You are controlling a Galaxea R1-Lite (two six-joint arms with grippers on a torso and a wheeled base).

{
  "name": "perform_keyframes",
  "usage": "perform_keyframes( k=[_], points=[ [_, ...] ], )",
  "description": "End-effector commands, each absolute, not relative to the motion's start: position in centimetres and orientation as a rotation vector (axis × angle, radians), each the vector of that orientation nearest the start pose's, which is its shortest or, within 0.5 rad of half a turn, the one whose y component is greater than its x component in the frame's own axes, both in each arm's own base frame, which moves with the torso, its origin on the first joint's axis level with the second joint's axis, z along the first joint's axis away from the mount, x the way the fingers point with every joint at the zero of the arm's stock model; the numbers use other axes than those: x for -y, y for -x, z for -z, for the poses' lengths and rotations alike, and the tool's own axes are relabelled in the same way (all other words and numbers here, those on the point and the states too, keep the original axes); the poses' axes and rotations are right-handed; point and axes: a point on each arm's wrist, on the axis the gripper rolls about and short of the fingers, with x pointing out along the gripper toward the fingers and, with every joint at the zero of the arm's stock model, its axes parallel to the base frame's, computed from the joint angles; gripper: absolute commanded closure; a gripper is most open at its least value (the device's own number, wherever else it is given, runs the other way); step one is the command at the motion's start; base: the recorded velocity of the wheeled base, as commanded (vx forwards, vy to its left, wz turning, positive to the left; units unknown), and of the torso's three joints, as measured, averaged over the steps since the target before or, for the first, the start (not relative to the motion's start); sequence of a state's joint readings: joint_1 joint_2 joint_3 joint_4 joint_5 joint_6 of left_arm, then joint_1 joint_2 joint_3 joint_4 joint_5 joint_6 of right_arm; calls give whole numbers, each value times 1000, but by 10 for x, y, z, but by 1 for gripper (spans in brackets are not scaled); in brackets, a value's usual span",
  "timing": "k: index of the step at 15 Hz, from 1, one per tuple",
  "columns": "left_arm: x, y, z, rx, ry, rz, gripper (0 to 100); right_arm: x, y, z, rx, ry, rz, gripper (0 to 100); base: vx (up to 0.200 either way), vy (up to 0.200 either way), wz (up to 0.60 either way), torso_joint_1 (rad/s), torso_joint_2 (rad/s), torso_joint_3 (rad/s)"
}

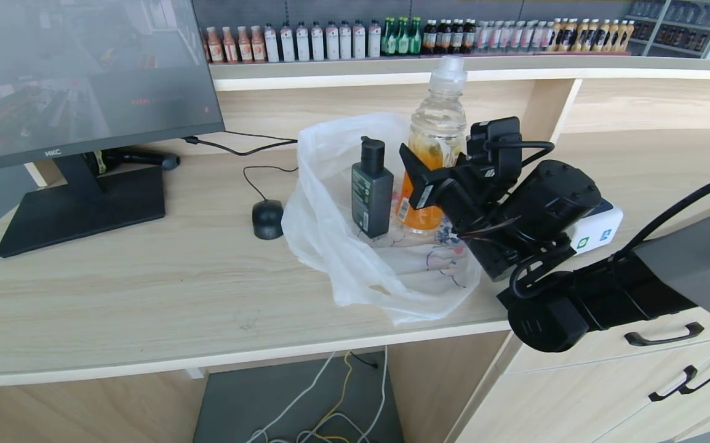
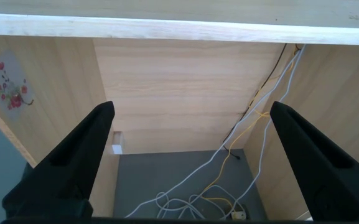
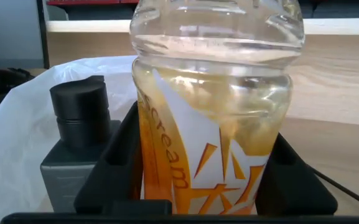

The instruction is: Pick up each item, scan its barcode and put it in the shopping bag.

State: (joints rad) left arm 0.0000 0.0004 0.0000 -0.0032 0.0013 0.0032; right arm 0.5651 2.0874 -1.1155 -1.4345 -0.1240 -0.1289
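Observation:
A clear bottle of orange drink (image 1: 438,129) with a white cap stands upright inside the open white plastic shopping bag (image 1: 330,246) on the wooden counter. My right gripper (image 1: 435,178) is shut on the bottle's labelled lower half; in the right wrist view its black fingers (image 3: 114,162) press both sides of the bottle (image 3: 210,124). A dark square bottle with a black cap (image 1: 371,191) stands in the bag just left of it, also seen as the dark bottle (image 3: 73,143). My left gripper (image 2: 191,112) hangs open below the counter, with nothing between its fingers.
A monitor (image 1: 78,74) on a black stand fills the counter's left. A black mouse (image 1: 267,218) lies beside the bag. A white box (image 1: 598,231) sits behind my right arm. Drawers (image 1: 662,337) are at lower right. Loose cables (image 2: 216,180) hang under the counter.

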Motion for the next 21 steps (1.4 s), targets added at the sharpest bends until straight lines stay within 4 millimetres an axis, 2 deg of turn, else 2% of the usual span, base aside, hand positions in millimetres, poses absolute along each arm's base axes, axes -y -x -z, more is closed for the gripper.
perform_keyframes(
  k=[1,9,10,21],
  points=[
    [0,23,-76,5,-3,-2,0,-214,-342,-198,446,-26,-406,100,0,0,0,0,0,0],
    [0,23,-76,3,-3,-2,0,-214,-341,-193,430,-15,-409,100,0,0,0,0,0,0],
    [0,23,-76,3,-3,-2,0,-214,-341,-193,430,-18,-411,0,0,0,0,0,0,0],
    [0,23,-76,3,-3,-2,0,-213,-340,-197,443,-31,-411,0,0,0,0,0,0,0]
  ],
)
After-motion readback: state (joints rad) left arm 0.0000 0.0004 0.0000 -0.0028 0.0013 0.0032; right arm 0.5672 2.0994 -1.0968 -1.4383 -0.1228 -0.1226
